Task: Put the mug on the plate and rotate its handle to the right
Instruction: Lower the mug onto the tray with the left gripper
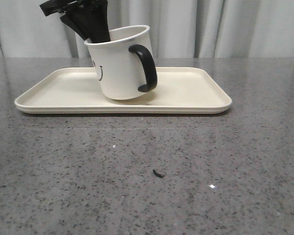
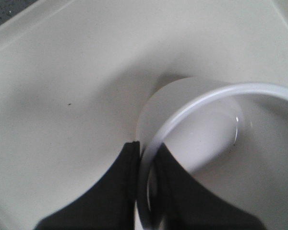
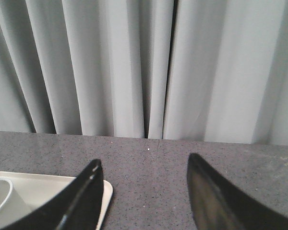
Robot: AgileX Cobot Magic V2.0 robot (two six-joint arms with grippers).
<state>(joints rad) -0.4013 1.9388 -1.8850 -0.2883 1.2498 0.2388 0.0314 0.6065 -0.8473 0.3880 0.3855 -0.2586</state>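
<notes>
STEP: placing | your left tool [image 2: 146, 191] pinches the mug [image 1: 121, 66] rim, tilted on the plate [image 1: 196, 93] | handle [image 1: 146, 68] at 3 o'clock | right tool [image 3: 144, 191] wide | NEXT: settle flat, release.

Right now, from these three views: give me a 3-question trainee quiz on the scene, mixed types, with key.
1. True or false: the mug sits flat on the plate.
2. Which gripper grips the mug's rim? A) left gripper B) right gripper C) neither
3. Fill in: in the front view, the handle points toward the robot's ____.

Key:
1. False; it is tilted, one base edge raised.
2. A; one finger inside the wall, one outside. The right is open over the table.
3. right
</notes>
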